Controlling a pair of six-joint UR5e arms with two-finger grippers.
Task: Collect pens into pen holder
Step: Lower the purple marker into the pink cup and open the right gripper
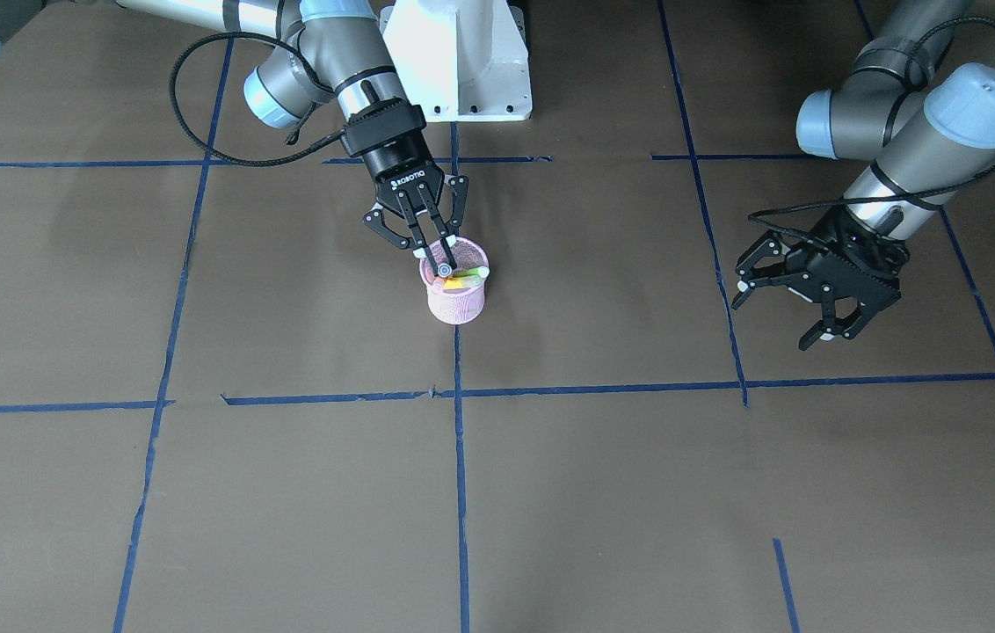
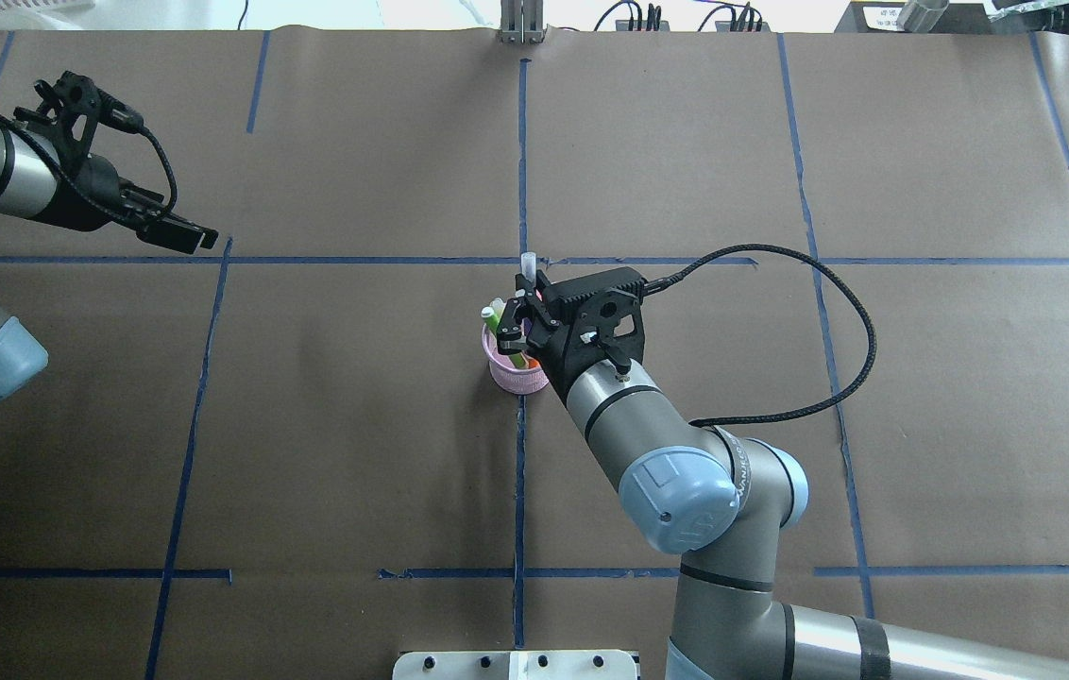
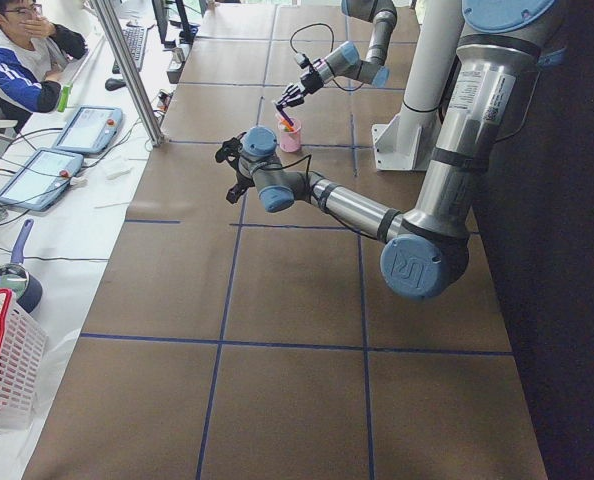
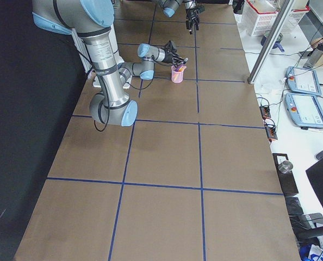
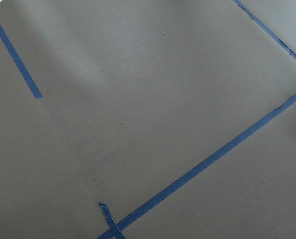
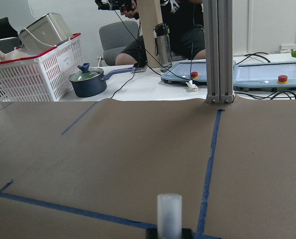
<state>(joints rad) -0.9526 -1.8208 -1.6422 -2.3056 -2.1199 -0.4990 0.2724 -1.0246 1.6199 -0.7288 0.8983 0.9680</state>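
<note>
Holding the purple pen clamped between the fingers of my right gripper, I have it tilted rather than plumb. Its pale cap sticks up past my fingertips on the side away from my wrist, and its lower end points down towards the holder, which stands directly beneath my fingertips. The green pen, yellow pen and orange pen lean inside the holder, so this looks like the last one to go in. From the side view the tip seems to be at or just inside the rim, though I cannot be sure it has cleared it. To finish well, I judge I should bring the pen closer to upright and lower it until the tip is plainly below the rim, aiming for the gap beside the three leaning pens. Then I should part my fingers gently and lift straight up, so I neither catch the cap nor tip the light mesh cup. My left gripper hangs well away from my right one, fingers spread and holding nothing.
</note>
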